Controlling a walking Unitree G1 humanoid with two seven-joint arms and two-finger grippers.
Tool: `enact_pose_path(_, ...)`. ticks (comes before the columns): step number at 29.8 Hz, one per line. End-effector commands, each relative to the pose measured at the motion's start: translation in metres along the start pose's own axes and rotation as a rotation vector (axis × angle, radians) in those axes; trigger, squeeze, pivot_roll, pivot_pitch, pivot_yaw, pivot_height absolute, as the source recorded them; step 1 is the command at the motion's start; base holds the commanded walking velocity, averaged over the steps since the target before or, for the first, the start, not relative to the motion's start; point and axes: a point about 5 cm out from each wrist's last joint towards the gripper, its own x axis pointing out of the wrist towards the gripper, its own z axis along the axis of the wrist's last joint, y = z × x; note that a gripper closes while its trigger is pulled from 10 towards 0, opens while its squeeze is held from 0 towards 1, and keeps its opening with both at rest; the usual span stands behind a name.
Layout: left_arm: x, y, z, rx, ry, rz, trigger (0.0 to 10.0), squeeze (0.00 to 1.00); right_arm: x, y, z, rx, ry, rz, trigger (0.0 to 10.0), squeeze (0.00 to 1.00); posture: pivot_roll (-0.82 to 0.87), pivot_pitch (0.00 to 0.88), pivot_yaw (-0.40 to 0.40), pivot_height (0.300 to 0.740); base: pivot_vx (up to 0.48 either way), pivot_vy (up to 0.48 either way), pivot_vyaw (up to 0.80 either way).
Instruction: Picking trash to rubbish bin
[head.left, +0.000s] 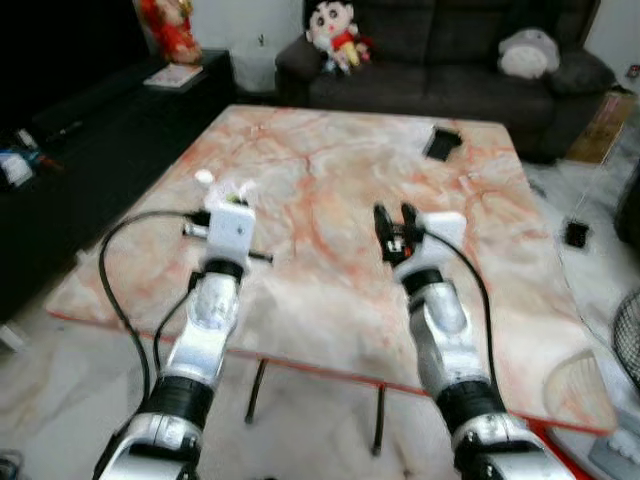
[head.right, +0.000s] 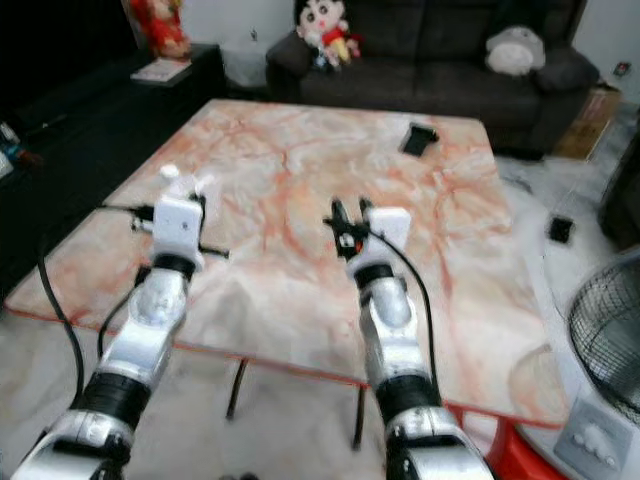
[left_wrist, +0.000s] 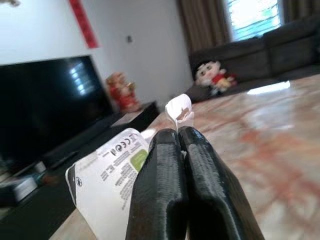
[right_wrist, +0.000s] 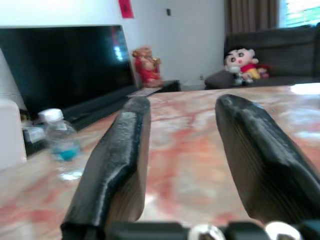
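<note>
Both silver arms reach forward over the near edge of the marble bench (head.left: 330, 200), pink-orange veined. Left claw (left_wrist: 179, 137) is clenched on a white paper wrapper (left_wrist: 107, 177) with printed text and a green patch; the scrap sticks out past the fingertips and folds back beside the fingers, held just above the bench's left side. In the left eye view the wrapper shows as a small white bit at the claw tip (head.left: 238, 192), with the white cap of a water bottle on the bench just beside it. Right claw (head.left: 396, 222) is released, fingers (right_wrist: 117, 150) spread apart with nothing between them, hovering over the bench middle. The water bottle (right_wrist: 59, 140) with blue liquid stands off to one side in the right wrist view. Farther on the bench, near the far right corner, lies a dark flat object (head.left: 442, 142). Beyond the bench: dark sofa (head.left: 450, 50) with a cartoon doll (head.left: 335, 35) and a grey plush (head.left: 530, 52); TV (left_wrist: 47, 110) on a black cabinet (head.left: 110, 120) at left, red figurine (head.left: 172, 28) on it.
</note>
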Motion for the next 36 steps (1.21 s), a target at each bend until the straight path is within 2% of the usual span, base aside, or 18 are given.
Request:
enact_pose_path(1,0.0045,-0.0028,0.0075,-0.012,-0.025,-0.002,10.0,0.00,0.0008,-0.0012,0.0012,0.002,-0.004,-0.004,10.0,0.00,0.01,0.028,0.030,0.740,0.000,0.000,0.00)
enact_pose_path(36,0.0049,-0.0010,0.0074,-0.028,-0.019,0.009,10.0,0.00,0.0017,0.0019,-0.0004,0.005,0.011,0.013,10.0,0.00,0.01,0.045,0.022,0.740,0.000,0.000,0.00)
